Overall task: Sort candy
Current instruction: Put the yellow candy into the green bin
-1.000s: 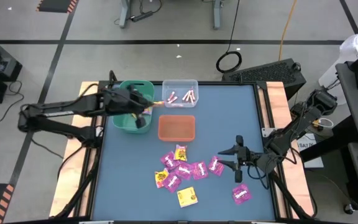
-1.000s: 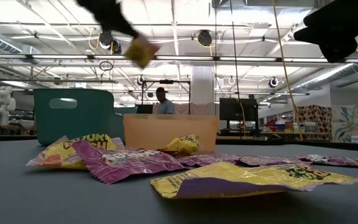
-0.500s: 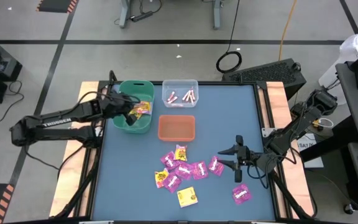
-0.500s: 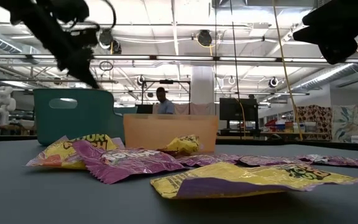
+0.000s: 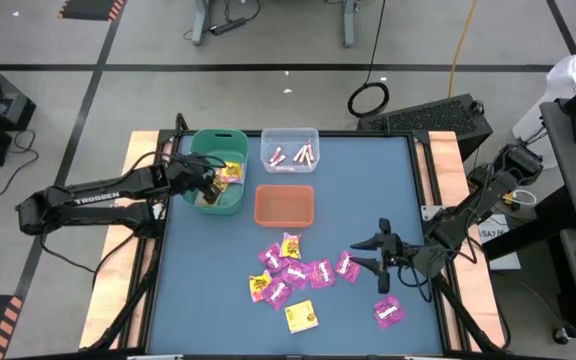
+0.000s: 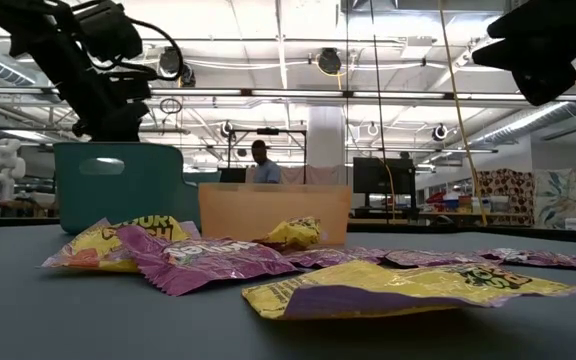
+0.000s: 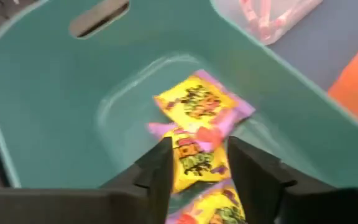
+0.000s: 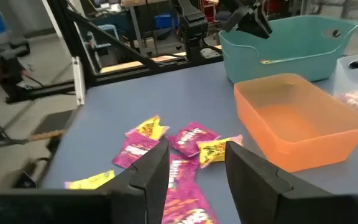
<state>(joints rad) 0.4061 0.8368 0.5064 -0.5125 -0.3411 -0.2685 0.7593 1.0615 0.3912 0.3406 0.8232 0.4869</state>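
My left gripper (image 5: 206,187) reaches slanting down into the teal bin (image 5: 216,140), open. Its fingers stand above yellow packets (image 7: 197,102) lying on the bin's floor (image 7: 129,118); one packet (image 7: 194,163) shows through the gap. In the low view the bin (image 6: 118,195) hides its fingertips. The rest of the candy, magenta and yellow packets (image 5: 288,275), lies loose on the blue mat. My right gripper (image 5: 380,257) hovers open to the right of that pile, nothing between its fingers (image 8: 154,168).
An orange bin (image 5: 284,205) stands near the table's middle. A clear bin (image 5: 290,150) with pink sticks stands behind it, beside the teal one. A lone yellow packet (image 5: 301,317) and a magenta one (image 5: 388,312) lie near the front edge. A person stands far off in the room (image 6: 260,160).
My left gripper has gone down and toward the table's left edge, from high over the teal bin's near right corner into the bin, rolling as it went. The yellow packet it carried no longer hangs from it in the low view.
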